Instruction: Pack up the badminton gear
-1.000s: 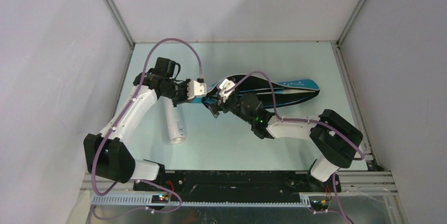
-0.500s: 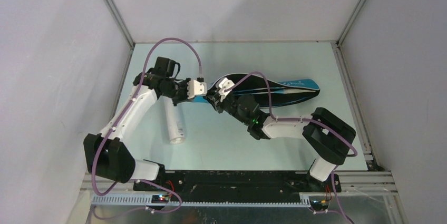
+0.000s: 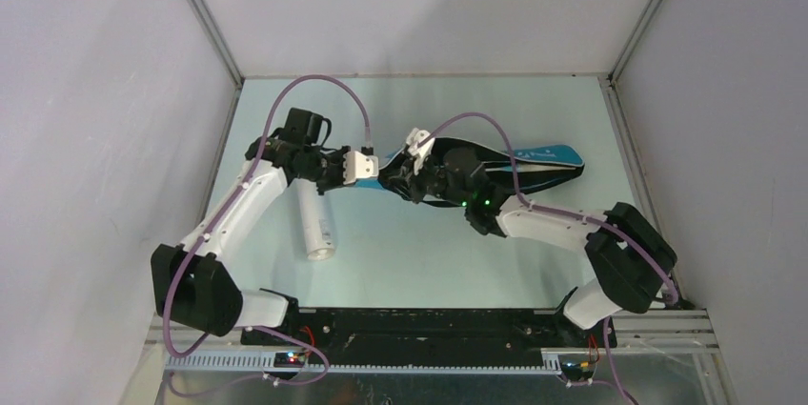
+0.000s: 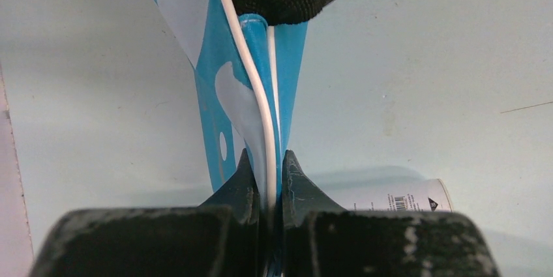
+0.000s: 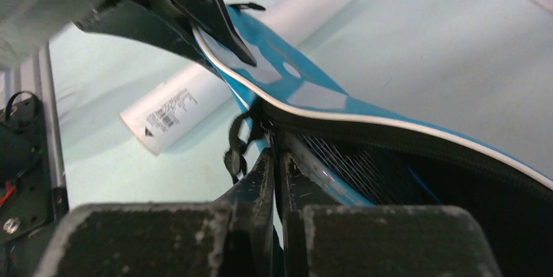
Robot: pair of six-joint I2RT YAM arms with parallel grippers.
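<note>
Now the left claw (image 4: 268,182) pinches the thin end of the blue bag (image 4: 218,75), which runs straight away from it to the right claw (image 5: 274,166). That claw is pressed together at the bag's open edge. The white tube (image 5: 300,19) lies just beside, on the worktop (image 5: 430,36).
</note>
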